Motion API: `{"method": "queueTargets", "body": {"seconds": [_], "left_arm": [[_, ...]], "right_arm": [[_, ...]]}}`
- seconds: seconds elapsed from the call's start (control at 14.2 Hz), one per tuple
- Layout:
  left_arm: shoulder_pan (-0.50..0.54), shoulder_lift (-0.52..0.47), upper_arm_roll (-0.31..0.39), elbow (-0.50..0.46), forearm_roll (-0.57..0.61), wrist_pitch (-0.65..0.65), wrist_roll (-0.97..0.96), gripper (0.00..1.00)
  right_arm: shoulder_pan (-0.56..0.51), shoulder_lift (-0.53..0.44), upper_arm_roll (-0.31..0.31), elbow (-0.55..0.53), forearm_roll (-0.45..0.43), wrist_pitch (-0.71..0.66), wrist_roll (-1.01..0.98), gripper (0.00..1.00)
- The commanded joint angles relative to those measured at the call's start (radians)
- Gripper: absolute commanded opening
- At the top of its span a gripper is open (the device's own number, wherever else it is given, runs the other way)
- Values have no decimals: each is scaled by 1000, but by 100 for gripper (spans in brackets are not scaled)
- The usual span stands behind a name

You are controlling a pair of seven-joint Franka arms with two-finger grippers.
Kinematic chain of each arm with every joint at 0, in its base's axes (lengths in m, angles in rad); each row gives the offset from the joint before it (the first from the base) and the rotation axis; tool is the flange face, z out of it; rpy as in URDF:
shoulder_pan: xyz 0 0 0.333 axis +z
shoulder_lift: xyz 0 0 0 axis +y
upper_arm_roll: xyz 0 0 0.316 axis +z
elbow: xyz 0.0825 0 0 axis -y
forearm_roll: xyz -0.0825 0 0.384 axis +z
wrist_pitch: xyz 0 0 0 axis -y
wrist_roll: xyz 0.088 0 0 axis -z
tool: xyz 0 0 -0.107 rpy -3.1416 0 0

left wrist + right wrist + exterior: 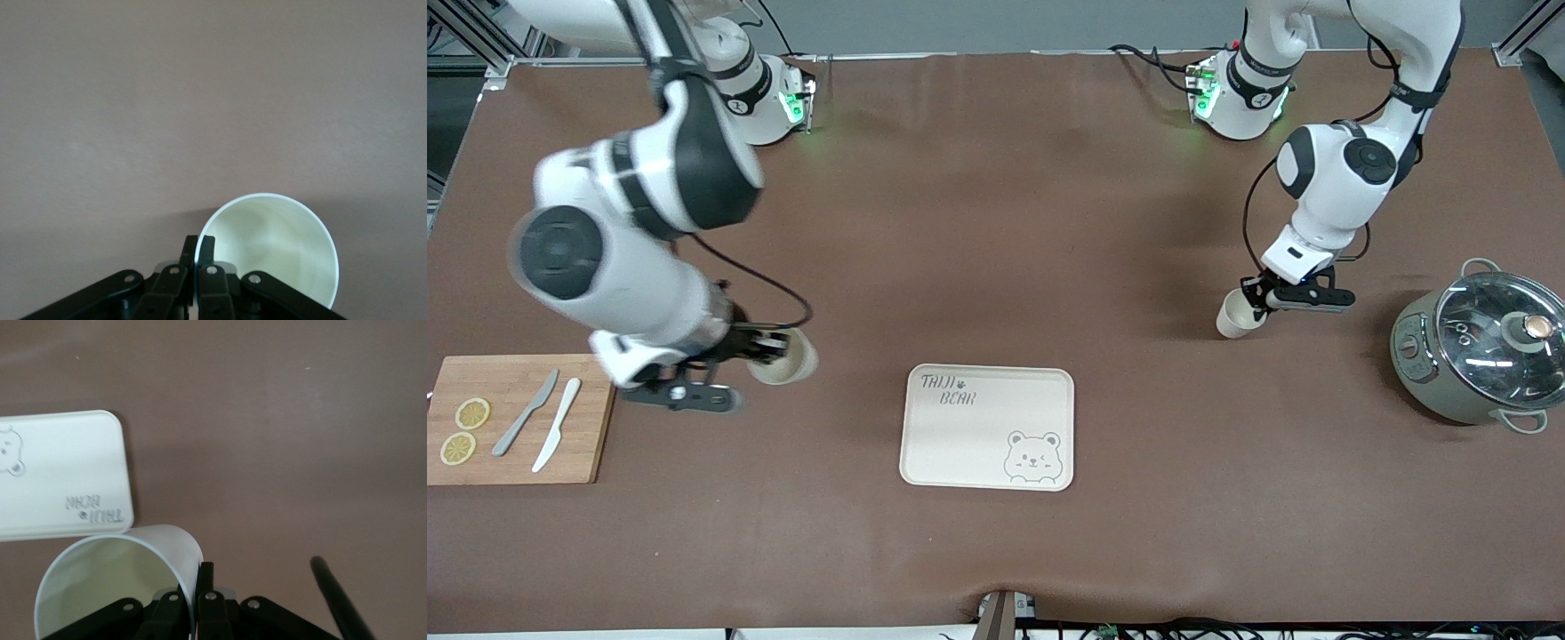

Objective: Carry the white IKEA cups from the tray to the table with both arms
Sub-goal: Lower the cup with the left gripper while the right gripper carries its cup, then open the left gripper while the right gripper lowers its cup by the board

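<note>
Two white IKEA cups are what we count, one in each gripper, and we place everything by the bear-printed tray (pixel 987 427), of which there is one. We see the first cup (pixel 785 357) held up over the table toward the right arm's end from the tray, its wall pinched between the clenched fingers of the right gripper (pixel 769 348); it is tipped so that its long axis leans well off vertical and its open mouth faces toward the right wrist camera. In the right wrist view that same cup (pixel 117 577) shows its pale inside, with the tray (pixel 60 477) on the table near it. We see the second cup (pixel 1239 314) toward the left arm's end from the tray, gripped at its rim by the left gripper (pixel 1258 298), whose fingers are closed on the wall; it stands nearly upright, its long axis close to vertical with a slight lean, mouth up. We cannot tell whether its base touches the table. The left wrist view looks down into this cup (pixel 277 250) over bare brown table (pixel 200 100). Farther out toward the right arm's end we count one wooden cutting board (pixel 516 418) bearing two knives (pixel 543 422) and two lemon slices (pixel 464 431). Toward the left arm's end stands one grey-green pot (pixel 1449 364) under a glass lid (pixel 1498 324).
</note>
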Motion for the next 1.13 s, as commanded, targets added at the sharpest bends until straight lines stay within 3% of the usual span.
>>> {"method": "queueTargets", "body": {"seconds": [0.0, 0.71, 0.78, 1.06], "left_arm": [[3, 13, -18, 7, -41, 11, 31, 0], [3, 21, -20, 7, -41, 14, 54, 0], [3, 21, -20, 7, -41, 14, 54, 18], [3, 21, -20, 7, -41, 14, 54, 29]], "right_arm": [[-123, -32, 16, -28, 17, -28, -215, 0], [-247, -26, 12, -48, -72, -13, -451, 0], [-257, -27, 12, -65, -72, -5, -474, 0], [-278, -64, 13, -210, -71, 151, -497, 0]]}}
